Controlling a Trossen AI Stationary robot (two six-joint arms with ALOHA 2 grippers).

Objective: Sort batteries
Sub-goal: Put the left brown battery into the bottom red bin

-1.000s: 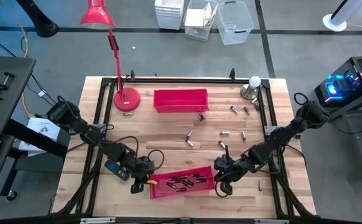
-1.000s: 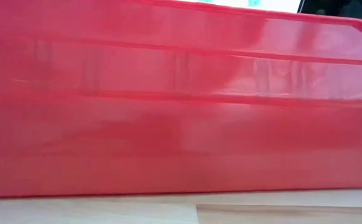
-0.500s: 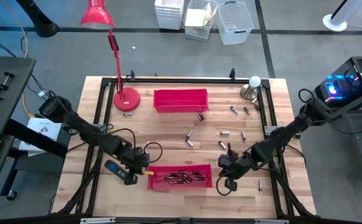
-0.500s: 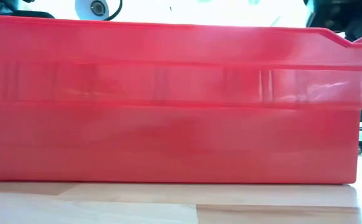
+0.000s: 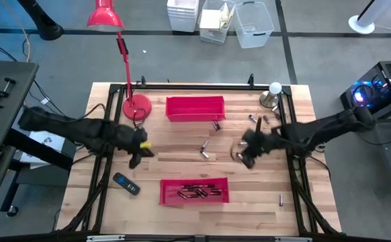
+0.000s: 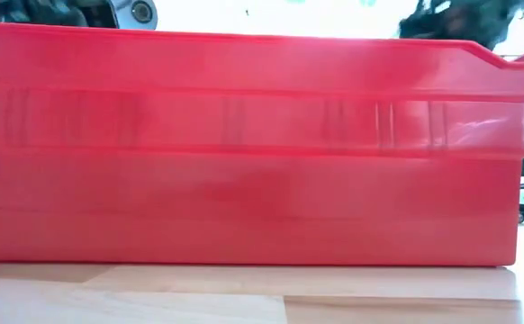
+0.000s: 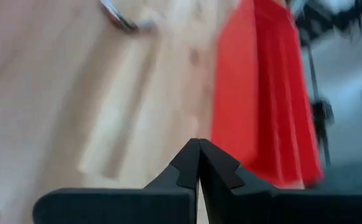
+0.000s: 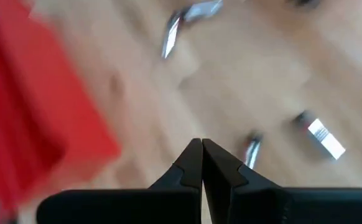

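1. Batteries (image 5: 204,150): loose ones lie scattered on the table (image 5: 182,161) ahead of and beside the right gripper (image 5: 244,156), one pair just off its tip toward the table's middle and others near the back right corner. One strays alone near the front right edge (image 5: 281,199), well nearer the front than that gripper. A batch already sits in the near red tray (image 5: 194,190).
2. Far red tray (image 5: 195,108): looks empty from above; two batteries lie just beside its right front corner.
3. Right gripper, right wrist view (image 8: 201,149): fingertips pressed together, nothing between them. Loose batteries show just past the tips.
4. Left gripper (image 5: 136,152), left wrist view (image 7: 199,149): fingertips likewise closed and empty. It hangs over bare wood between the lamp base (image 5: 136,105) and the black handset (image 5: 125,183), well apart from any battery.
5. Step in hand, as judged: between picks. Both arms are clear of the near tray and the right one is over the scatter.
6. Next move calls for: parting the right fingers, lining them across one battery's long axis, descending to the wood and closing. The paired batteries lie close together, so a single one must be chosen cleanly.
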